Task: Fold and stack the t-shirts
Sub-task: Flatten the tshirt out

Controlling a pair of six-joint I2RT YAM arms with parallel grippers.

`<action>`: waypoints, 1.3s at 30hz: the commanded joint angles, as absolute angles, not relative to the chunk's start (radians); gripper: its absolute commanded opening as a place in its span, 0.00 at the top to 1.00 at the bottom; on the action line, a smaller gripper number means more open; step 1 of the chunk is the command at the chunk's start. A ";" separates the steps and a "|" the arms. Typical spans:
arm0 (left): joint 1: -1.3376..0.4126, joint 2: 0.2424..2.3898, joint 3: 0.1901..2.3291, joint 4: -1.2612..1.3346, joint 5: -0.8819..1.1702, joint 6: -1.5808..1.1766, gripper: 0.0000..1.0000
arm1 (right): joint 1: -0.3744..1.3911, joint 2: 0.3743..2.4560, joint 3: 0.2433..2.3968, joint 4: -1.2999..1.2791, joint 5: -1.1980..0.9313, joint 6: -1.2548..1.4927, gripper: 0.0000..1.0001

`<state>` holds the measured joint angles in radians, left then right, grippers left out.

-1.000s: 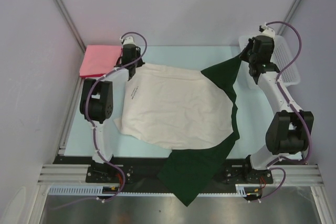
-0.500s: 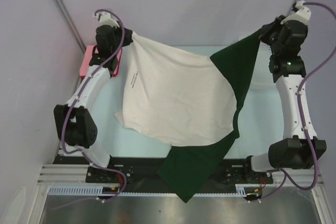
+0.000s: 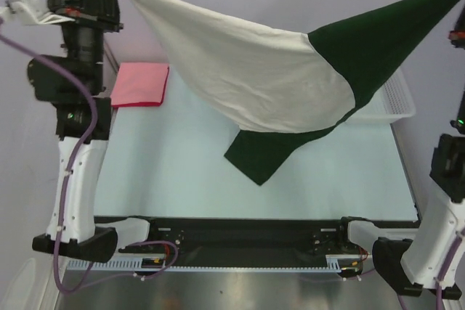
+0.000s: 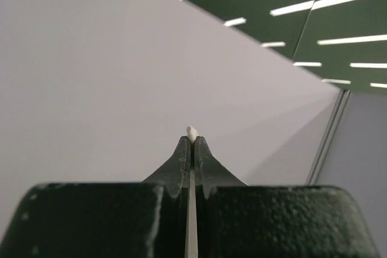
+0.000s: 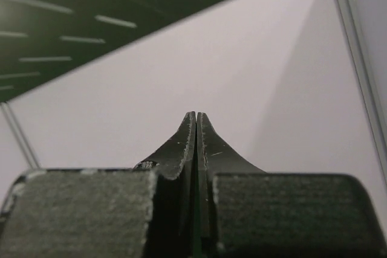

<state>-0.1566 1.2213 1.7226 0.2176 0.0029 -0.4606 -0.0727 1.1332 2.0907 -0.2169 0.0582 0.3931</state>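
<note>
Cream-and-green shirt [image 3: 247, 78] hangs in air above table [image 3: 182, 172], stretched between both arms, green tip dangling lowest. Left gripper [image 4: 192, 142] high at left, pinched tight on cream corner; sliver of cloth pokes past fingertips. Right gripper [image 5: 196, 119] pressed closed, green corner rising to it at frame's right edge. Pink shirt [image 3: 139, 83] folded flat, far-left table corner. White basket [image 3: 399, 103] far right, partly behind cloth.
</note>
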 commanded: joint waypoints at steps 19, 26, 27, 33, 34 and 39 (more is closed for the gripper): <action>-0.161 1.017 2.002 0.270 -0.110 -0.400 1.00 | 0.054 1.130 2.462 -0.121 0.080 0.399 1.00; -0.161 1.040 1.753 0.256 -0.159 -0.377 1.00 | 0.098 1.135 2.263 -0.126 0.113 0.348 1.00; -0.160 1.034 1.708 0.267 -0.169 -0.374 1.00 | 0.098 1.111 2.158 -0.120 0.114 0.344 1.00; -0.155 1.072 1.353 0.372 -0.199 -0.344 1.00 | 0.097 1.034 1.783 -0.068 0.172 0.310 1.00; -0.156 1.101 1.253 0.392 -0.202 -0.351 1.00 | 0.097 1.022 1.685 -0.057 0.187 0.301 1.00; -0.149 1.328 1.030 0.598 -0.184 -0.402 1.00 | 0.089 1.048 1.412 -0.015 0.287 0.244 1.00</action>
